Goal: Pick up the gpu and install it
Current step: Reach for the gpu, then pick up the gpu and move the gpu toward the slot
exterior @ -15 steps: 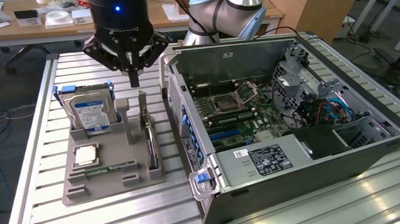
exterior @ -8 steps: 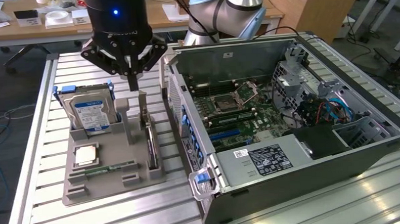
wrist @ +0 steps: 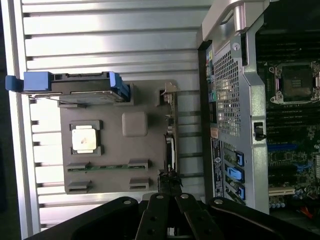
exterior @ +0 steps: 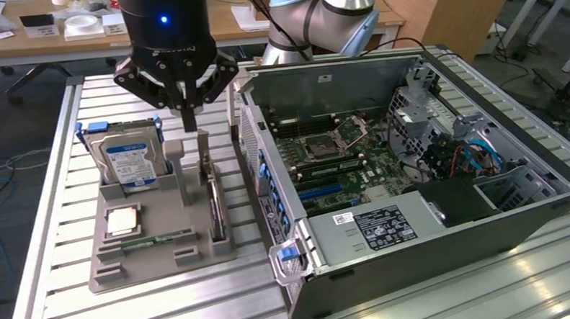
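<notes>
The gpu point(exterior: 215, 202) stands on edge in a slot along the right side of the grey holder point(exterior: 165, 262), its pale metal bracket end pointing up toward the gripper. From the wrist it shows as a thin dark strip, the gpu point(wrist: 170, 135), along the holder's right edge. My gripper point(exterior: 188, 122) hangs just above the card's far end with its fingers shut together, and I see nothing between them. In the wrist view the gripper point(wrist: 169, 181) lines up over one end of the card's edge.
The holder also carries a hard drive point(exterior: 128, 163) with blue rails, a CPU point(exterior: 121, 222) and a green memory stick point(exterior: 150, 242). The open computer case point(exterior: 394, 230) lies right of the holder, motherboard point(exterior: 338, 153) exposed. All of it rests on a slatted aluminium table point(exterior: 128, 314).
</notes>
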{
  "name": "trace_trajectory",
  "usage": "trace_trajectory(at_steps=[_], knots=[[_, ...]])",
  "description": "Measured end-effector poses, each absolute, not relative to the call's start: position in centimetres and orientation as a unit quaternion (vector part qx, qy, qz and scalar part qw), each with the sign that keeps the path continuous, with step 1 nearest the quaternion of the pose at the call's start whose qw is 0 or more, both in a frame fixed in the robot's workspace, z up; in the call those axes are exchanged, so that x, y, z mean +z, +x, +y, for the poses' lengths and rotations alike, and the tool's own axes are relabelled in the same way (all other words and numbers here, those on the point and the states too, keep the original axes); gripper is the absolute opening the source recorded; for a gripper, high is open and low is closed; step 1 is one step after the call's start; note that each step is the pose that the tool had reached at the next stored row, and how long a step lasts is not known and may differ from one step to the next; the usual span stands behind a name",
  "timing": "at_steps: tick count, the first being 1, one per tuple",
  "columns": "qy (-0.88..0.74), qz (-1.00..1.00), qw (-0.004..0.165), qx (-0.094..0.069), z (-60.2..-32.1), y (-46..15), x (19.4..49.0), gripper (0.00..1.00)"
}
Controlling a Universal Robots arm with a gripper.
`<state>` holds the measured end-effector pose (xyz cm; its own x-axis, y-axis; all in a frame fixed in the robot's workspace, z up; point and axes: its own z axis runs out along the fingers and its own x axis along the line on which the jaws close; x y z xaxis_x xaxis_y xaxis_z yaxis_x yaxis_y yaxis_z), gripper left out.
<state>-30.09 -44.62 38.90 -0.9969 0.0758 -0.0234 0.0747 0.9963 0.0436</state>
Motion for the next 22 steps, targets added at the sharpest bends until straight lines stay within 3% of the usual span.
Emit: trace_trajectory(at_steps=[17, 20, 22], knots=[[0.038, 0.999, 0.013, 0.021, -44.77, -30.1, 38.9, 0.11], [0.038, 0.999, 0.013, 0.021, -44.77, -30.1, 38.9, 0.29], [0.038, 0.999, 0.013, 0.021, -44.77, -30.1, 38.9, 0.35]])
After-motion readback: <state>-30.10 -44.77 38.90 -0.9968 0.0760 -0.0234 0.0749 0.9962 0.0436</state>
